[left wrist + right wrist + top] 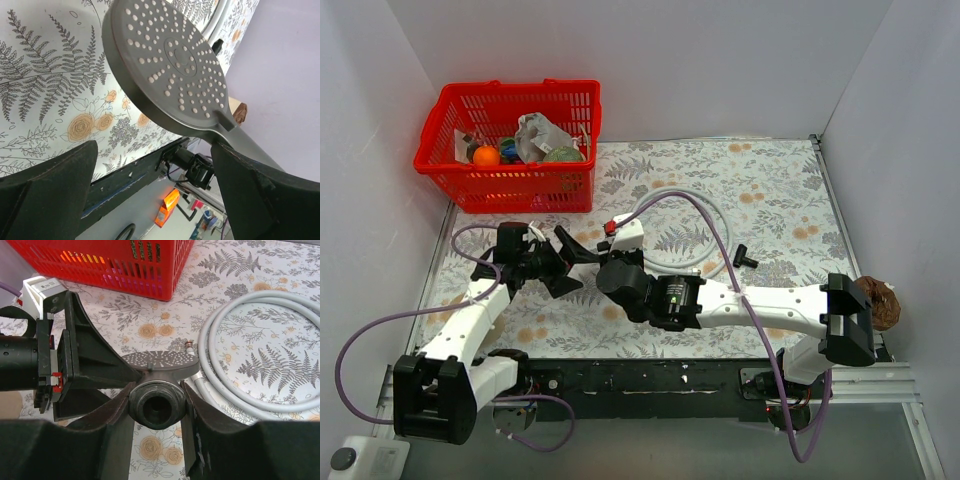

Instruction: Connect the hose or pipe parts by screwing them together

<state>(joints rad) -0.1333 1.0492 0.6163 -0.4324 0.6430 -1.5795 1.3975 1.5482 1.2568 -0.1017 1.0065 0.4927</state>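
Right wrist view shows you your right gripper [157,407] clamped on the shower head [157,361] by its handle; your left gripper [155,190] gapes wide open, facing its spray face

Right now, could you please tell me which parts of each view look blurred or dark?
Left wrist: shower head sharp, left gripper's fingers dark and soft. Right wrist: right gripper's fingers black, blurred; hose clear. Top external: evenly lit, sharp, only soft shadows.
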